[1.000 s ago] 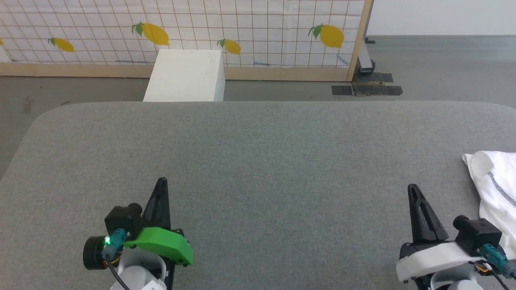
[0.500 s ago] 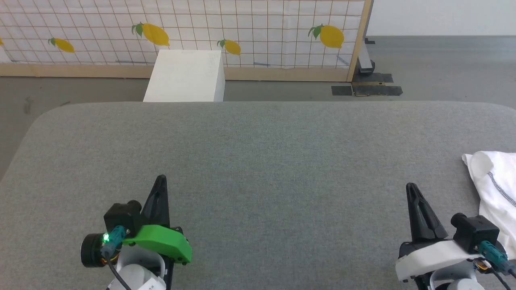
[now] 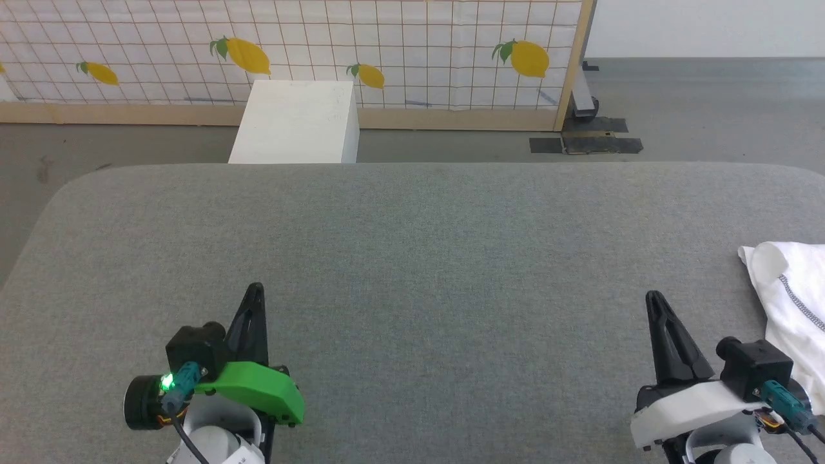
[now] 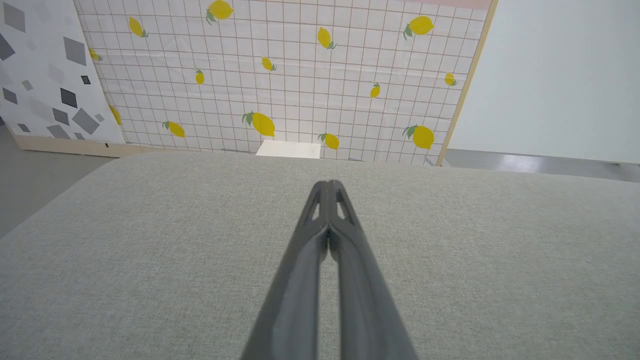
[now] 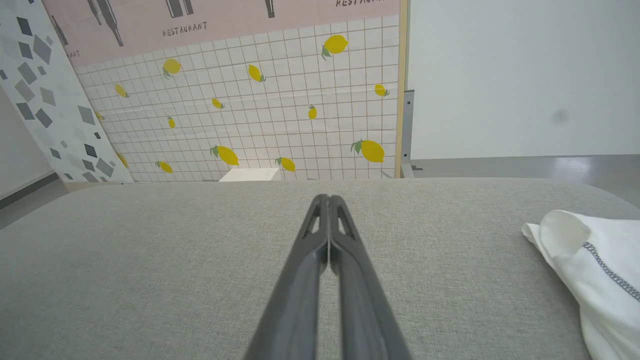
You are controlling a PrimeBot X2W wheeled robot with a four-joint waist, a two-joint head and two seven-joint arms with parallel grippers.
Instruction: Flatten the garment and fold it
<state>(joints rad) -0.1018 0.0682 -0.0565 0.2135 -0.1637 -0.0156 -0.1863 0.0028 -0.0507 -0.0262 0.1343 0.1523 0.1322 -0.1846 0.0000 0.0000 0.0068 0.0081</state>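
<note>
The left pincer is closed and empty near the front edge of the bench; the right pincer also. The garment lies crumpled at the right edge, so I think a careless pull may drag it off

**A:** Is this a home, or a shop?

**B:** Neither. It looks like a lab test area dressed as a set. Across the top of the head view stands a wood-framed flat panel printed with white tiles and yellow lemons. It sits on a grey metal foot, beside strips of black tape on the bare grey floor.

**A:** Anything else?

**B:** At the upper left of the right wrist view is a pink printed backdrop lettered "RESTAURANT". Left of it leans a white board with scattered grey squares, and at the upper right is a plain pale wall. Lower down lies a wide grey fabric-covered table with rounded corners.
</note>
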